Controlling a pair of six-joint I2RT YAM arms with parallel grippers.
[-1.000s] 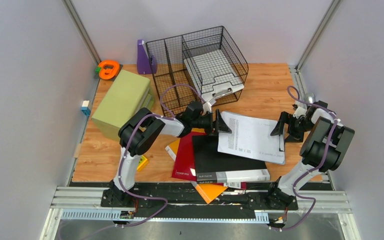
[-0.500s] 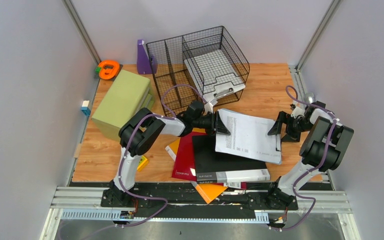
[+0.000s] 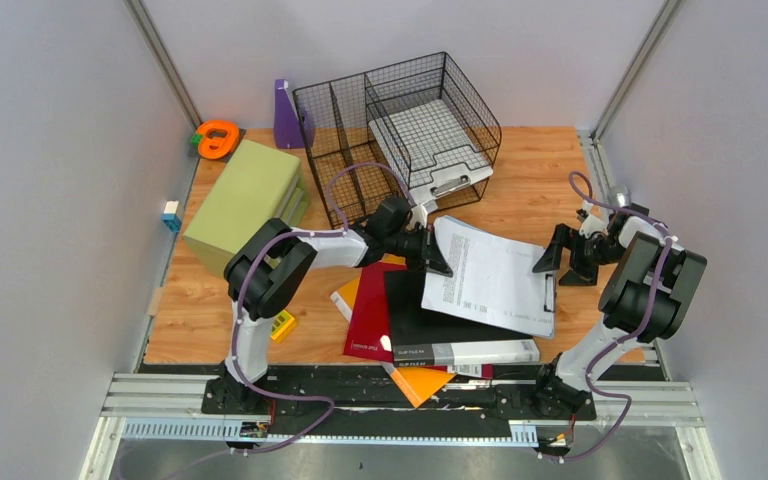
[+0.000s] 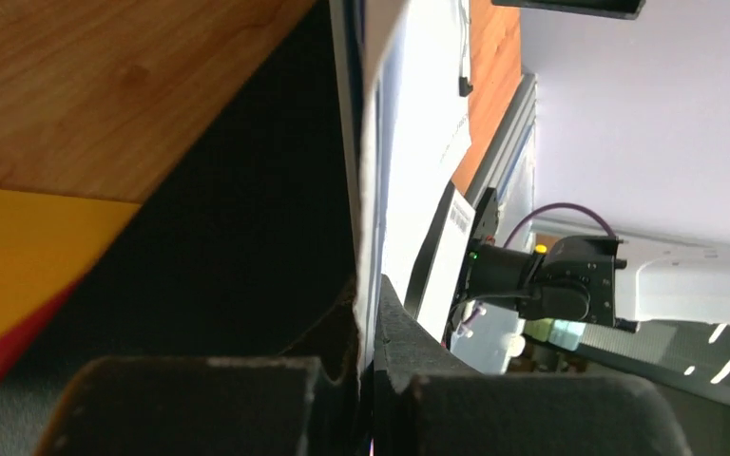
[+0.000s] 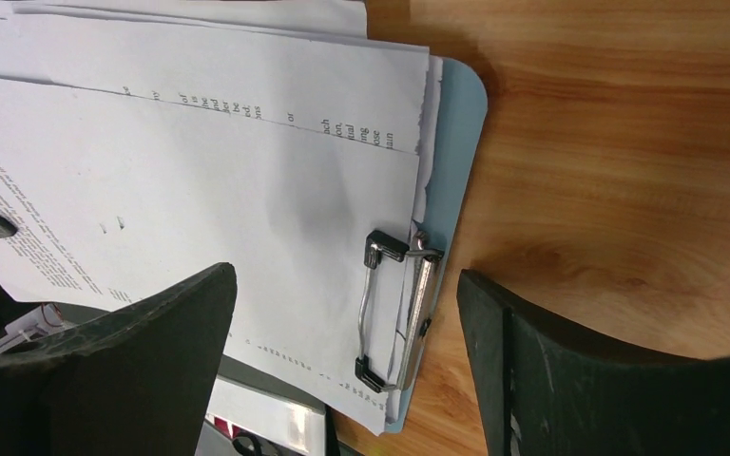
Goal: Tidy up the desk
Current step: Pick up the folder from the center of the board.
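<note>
**Top external view.** The left gripper (image 3: 436, 260) is closed on the near-left edge of the clipboard (image 3: 490, 278), which carries a stack of printed sheets. The sheets extend away from these fingers towards the right arm. The clipboard lies partly on a black binder (image 3: 457, 322), just below the left fingers. A red folder (image 3: 368, 318) and a yellow folder (image 3: 346, 294) lie under the binder, behind and beneath the left fingers. The right gripper (image 3: 563, 264) has its fingers spread wide at the clipboard's opposite end and grips nothing. The desk (image 3: 545, 165) lies beneath both grippers. Bare wood shows beyond the right fingers. A wire mesh organizer (image 3: 415, 120) stands beyond the left fingers. A green box (image 3: 245, 200) sits well behind them, towards the left wall.

**Left wrist view.** The two fingertips (image 4: 340, 328) are pressed together with the thin edge of the clipboard and its sheets clamped between them. The white paper runs straight ahead from the tips. The black binder surface lies to one side of the fingers, with wood grain beyond it.

**Right wrist view.** The two fingers (image 5: 133, 366) stand far apart. The metal clip (image 5: 394, 313) of the clipboard lies between them. It is closer to the outer finger, and neither finger touches it. The pale blue board edge and bare desk wood lie ahead of that outer finger. Printed sheets lie ahead of the other finger.
</note>
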